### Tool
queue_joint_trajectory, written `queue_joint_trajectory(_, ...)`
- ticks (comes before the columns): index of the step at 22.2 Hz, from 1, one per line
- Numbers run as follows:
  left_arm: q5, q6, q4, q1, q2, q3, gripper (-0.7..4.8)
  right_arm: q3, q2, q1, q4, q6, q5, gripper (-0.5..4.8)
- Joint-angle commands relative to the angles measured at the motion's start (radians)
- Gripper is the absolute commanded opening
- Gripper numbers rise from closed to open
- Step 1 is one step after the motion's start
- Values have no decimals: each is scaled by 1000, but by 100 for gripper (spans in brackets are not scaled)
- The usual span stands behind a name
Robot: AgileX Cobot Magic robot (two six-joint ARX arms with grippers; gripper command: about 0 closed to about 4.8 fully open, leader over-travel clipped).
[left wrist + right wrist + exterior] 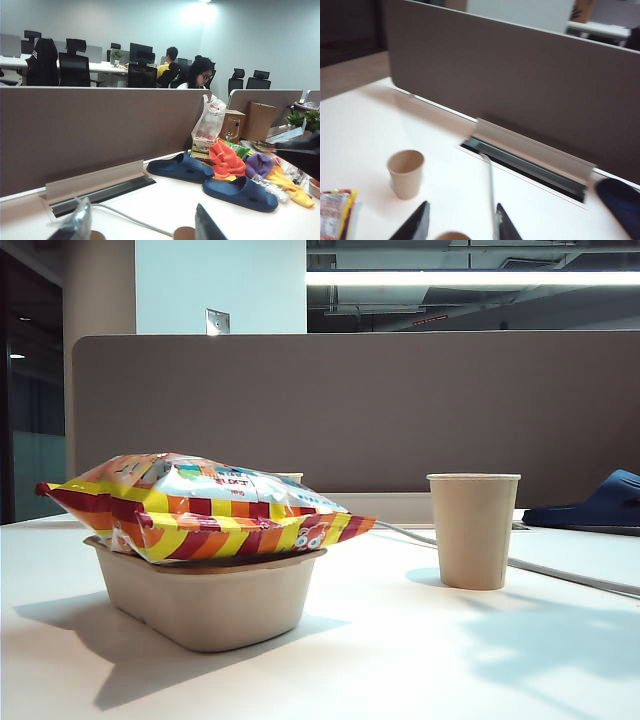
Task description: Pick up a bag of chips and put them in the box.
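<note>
The bag of chips (200, 505), glossy with red, orange and yellow striped edges, lies flat across the top of the box (205, 605), a shallow beige pulp tray at the table's left. The bag overhangs the box's rim on both sides. Neither gripper shows in the exterior view. In the left wrist view my left gripper (142, 215) is open, with only the table and a cable between its fingers. My right gripper (462, 212) is open too, with nothing in it. A corner of the bag of chips (335, 212) shows at the edge of the right wrist view.
A tan paper cup (473, 530) stands right of the box, and a second paper cup (405, 174) is behind it. A grey cable (560, 575) runs across the table. Blue slippers (240, 192) and a pile of cloths (227, 160) lie at the right. A brown partition (350, 410) walls the back.
</note>
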Motion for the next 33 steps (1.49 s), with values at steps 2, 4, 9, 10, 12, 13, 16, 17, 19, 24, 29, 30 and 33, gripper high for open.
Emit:
queue_joint_trajectory(2,1,-36,0,-23,-15,0,264,5,-134,0,-116,-9,64,166)
queue_joint_trajectory(4,2,-38,0,-41,-29,0,264,5,-198,0,-172,0,65,165)
queue_joint_trajectory(9,-2,-43,-19,-68,-120,-1,263,2,-324,-1,-334,67,87,166)
queue_joint_trajectory(10,-5,-44,-35,-69,-147,-2,263,-3,-341,-1,-346,74,86,165)
queue_joint_trajectory(12,-34,-38,-95,-75,-201,-2,263,-26,-381,-1,-365,93,80,165)
queue_joint_trajectory(13,-53,-19,-148,-80,-237,-2,263,-54,-415,-1,-367,112,78,165)
queue_joint_trajectory(16,-89,21,-245,-80,-306,-3,239,-116,-498,-1,-366,158,78,165)
queue_joint_trajectory(17,-89,30,-269,-80,-335,-12,238,-141,-533,-1,-366,175,79,165)
queue_joint_trajectory(19,-93,31,-300,-80,-381,-32,237,-181,-596,-1,-365,180,78,165)
queue_joint_trajectory(24,-126,32,-365,-99,-428,-122,237,-230,-600,-1,-349,182,34,165)
queue_joint_trajectory(29,-133,45,-285,-115,-428,-258,238,-327,-600,1,-221,182,-13,166)
queue_joint_trajectory(30,-133,45,-257,-115,-428,-289,238,-349,-600,1,-187,184,-24,166)
queue_joint_trajectory(33,-166,-2,-190,-115,-428,-396,238,-427,-600,1,-85,220,-25,166)
